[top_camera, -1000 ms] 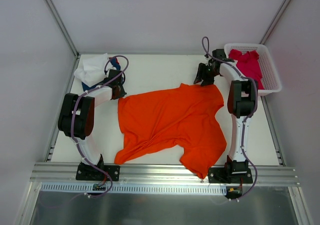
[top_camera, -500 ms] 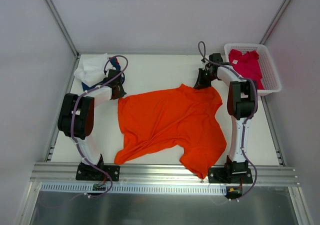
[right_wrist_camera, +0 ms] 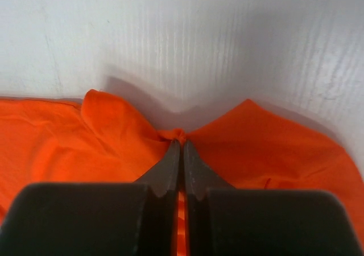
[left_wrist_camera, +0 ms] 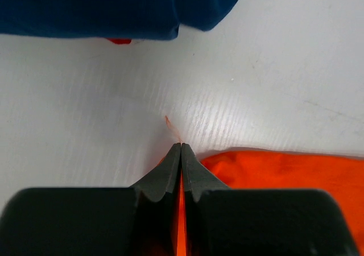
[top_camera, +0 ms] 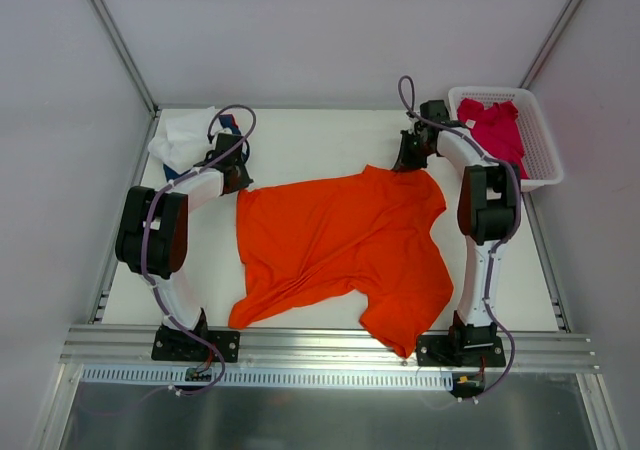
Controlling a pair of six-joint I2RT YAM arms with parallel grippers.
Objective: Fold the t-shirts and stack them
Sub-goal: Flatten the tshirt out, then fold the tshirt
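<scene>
The bright orange cloth t-shirt (top_camera: 340, 245) is spread mostly flat across the middle of the white tabletop (top_camera: 310, 140), with its far edge toward the back and one corner hanging near the front rail.

Big change: a second ago the right hand (top_camera: 408, 160) was wide open over the far right part of that edge. Now it's clamped fully closed with a little pucker of orange cloth bunched at its tips. The left hand (top_camera: 238, 178) hasn't budged. It's pinched tight on the far left corner, same as before. So both hands now have the far edge, and my guess is the next move, lifting and pulling that edge toward the back, is ready to go.

The top camera can't really show whether either grip has cloth. The hands just look parked at the shirt's edge. The wrist views settle it. The right one shows the fabric drawn up into the closed tips, and the left one shows a sliver of orange between the closed fingers and a loose thread poking out past them.

The left wrist view also catches the navy blue cloth shirt (left_wrist_camera: 114, 8) just beyond, apart from the orange one. From above, it sits next to a crumpled white cloth shirt (top_camera: 180, 138) in the far left corner. A crimson-pink shirt (top_camera: 492, 125) lies in the white plastic mesh basket (top_camera: 545, 175) at far right. Nothing's stacked yet.
</scene>
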